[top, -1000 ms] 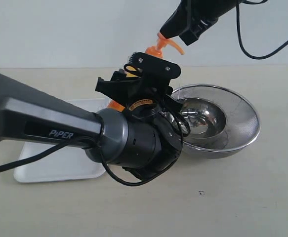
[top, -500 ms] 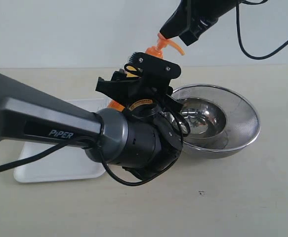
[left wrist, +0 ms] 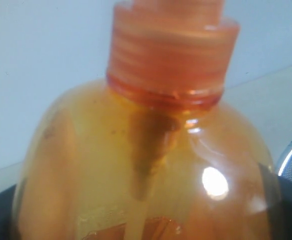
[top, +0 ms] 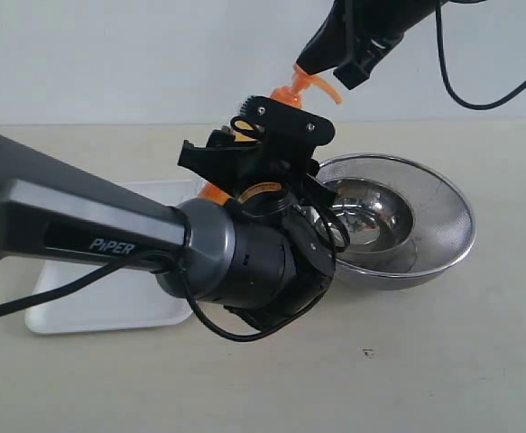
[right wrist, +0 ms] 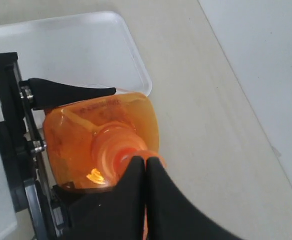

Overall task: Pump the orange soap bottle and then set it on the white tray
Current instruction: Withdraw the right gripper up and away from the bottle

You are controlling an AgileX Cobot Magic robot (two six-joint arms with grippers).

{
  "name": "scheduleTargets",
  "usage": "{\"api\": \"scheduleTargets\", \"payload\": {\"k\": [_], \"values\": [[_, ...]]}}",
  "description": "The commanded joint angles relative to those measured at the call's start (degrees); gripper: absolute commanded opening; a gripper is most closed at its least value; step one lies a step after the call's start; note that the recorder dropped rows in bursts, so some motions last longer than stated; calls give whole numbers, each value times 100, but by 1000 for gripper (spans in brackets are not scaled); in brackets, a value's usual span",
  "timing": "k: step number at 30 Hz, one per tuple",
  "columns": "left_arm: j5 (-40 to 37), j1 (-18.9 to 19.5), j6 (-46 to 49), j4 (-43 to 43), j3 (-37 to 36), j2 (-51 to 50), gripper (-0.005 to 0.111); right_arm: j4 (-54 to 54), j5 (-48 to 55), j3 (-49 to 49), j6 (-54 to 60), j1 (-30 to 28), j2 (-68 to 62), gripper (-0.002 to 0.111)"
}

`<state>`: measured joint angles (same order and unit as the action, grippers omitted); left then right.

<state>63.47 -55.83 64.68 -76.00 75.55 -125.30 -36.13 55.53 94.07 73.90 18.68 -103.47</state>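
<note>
Exterior view: the left gripper (top: 249,158) clamps the bottle (top: 306,87) by its body, one finger on each side. The bottle is tilted to the right between the tray (top: 100,311) and the steel bowl (top: 407,221). The arm hides its base, so I cannot tell whether it touches the table. The right gripper (top: 327,70) hangs just above the pump head. In the right wrist view its fingertips (right wrist: 135,167) are pressed together and sit against the top of the pump, directly over the bottle's neck. The bottle is near the tray's corner, not on the tray.
</note>
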Motion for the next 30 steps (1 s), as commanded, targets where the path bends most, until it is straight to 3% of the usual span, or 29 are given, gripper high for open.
{"api": "scheduleTargets", "payload": {"k": [1, 7, 19, 30], "values": [[-13, -89, -468, 701, 176, 294, 5, 431, 854, -250, 6, 132, -227, 0], [-13, -89, -468, 701, 176, 294, 5, 531, 668, -178, 6, 121, -78, 0], [-13, -89, -468, 701, 176, 294, 5, 513, 1233, 390, -115, 121, 1024, 0], [11, -78, -468, 701, 176, 294, 5, 1376, 301, 390, -717, 121, 1894, 0]]}}
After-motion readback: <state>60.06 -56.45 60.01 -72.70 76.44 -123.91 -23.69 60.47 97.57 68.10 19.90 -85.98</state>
